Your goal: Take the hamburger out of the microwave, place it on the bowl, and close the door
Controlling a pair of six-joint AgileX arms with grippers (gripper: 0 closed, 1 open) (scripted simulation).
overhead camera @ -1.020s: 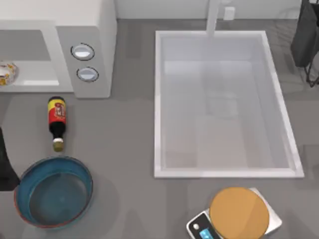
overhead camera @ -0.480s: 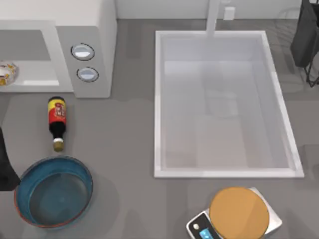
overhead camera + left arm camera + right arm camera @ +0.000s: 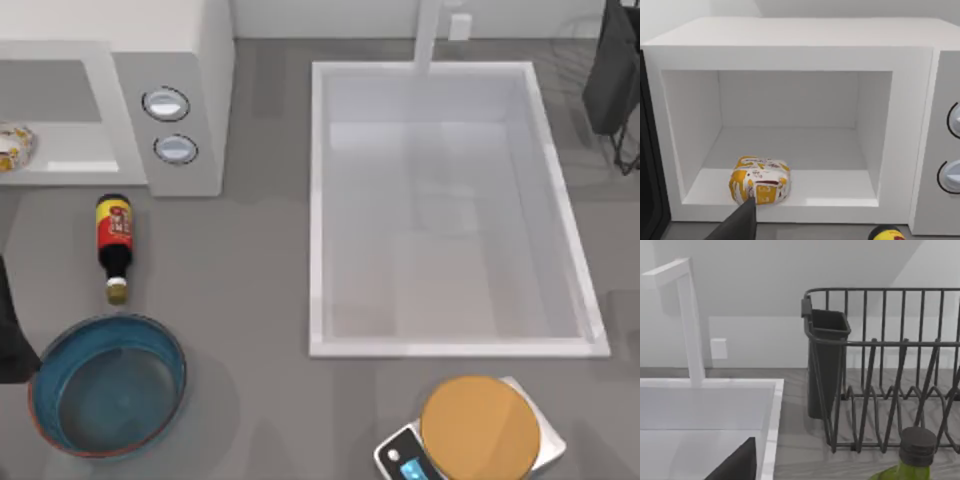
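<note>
The microwave (image 3: 170,95) stands at the far left of the table with its cavity exposed. In the left wrist view, the hamburger (image 3: 760,180) rests on the cavity floor, near the front edge and toward the left wall. The door (image 3: 649,175) shows as a dark panel edge at the left side of the opening, swung open.

The bowl (image 3: 108,385) sits at the near left of the table, upright and empty. A dark sauce bottle with a red label (image 3: 114,245) lies on its side between the microwave and the bowl, apart from both.

The left arm (image 3: 12,335) appears at the left edge of the top view, just beside the bowl. One dark finger (image 3: 740,222) of the left gripper points toward the hamburger without touching it. You cannot tell whether these fingers are spread or pressed together.

The right arm is parked at the far right, facing a dish rack (image 3: 890,370) and a green bottle (image 3: 907,455). You cannot tell its finger state either.

The white sink basin (image 3: 320,200) occupies the centre right. A kitchen scale (image 3: 478,428) sits at the near right.
</note>
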